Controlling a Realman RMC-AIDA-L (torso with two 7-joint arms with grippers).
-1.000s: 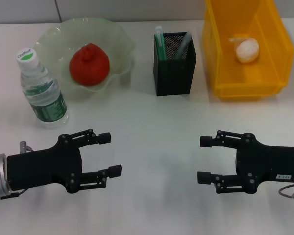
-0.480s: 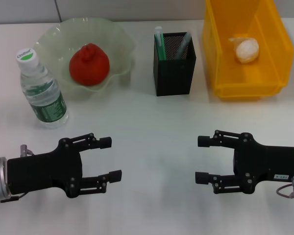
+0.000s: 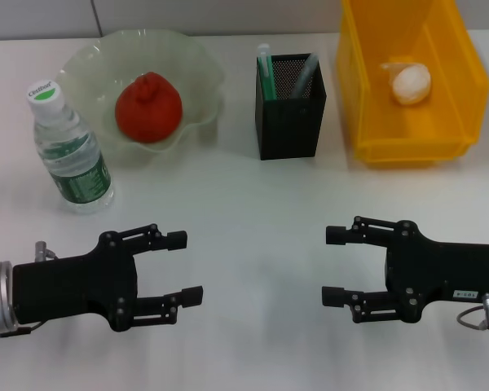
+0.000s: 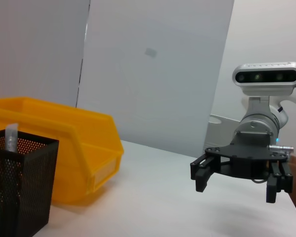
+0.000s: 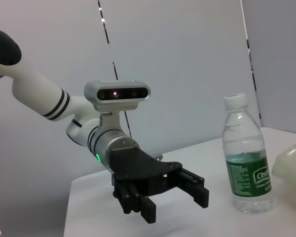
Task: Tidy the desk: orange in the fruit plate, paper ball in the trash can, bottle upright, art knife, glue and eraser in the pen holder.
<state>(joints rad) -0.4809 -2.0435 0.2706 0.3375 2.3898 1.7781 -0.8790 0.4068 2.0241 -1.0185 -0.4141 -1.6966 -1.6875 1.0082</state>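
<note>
The orange (image 3: 149, 107) lies in the pale green fruit plate (image 3: 197, 67). The paper ball (image 3: 411, 82) lies in the yellow bin (image 3: 407, 147). The water bottle (image 3: 68, 151) stands upright left of the plate, also in the right wrist view (image 5: 246, 158). The black mesh pen holder (image 3: 290, 114) holds a green-capped stick and a grey tool; it also shows in the left wrist view (image 4: 17, 185). My left gripper (image 3: 184, 267) is open and empty above the near table. My right gripper (image 3: 332, 265) is open and empty, facing it.
The white table (image 3: 253, 204) stretches between the grippers and the objects. In the left wrist view the right gripper (image 4: 237, 177) hovers over the table beside the yellow bin (image 4: 69, 143). In the right wrist view the left gripper (image 5: 175, 197) hovers near the bottle.
The left gripper has drifted slightly nearer the table's front, the right one slightly to the left. The objects have not moved.
</note>
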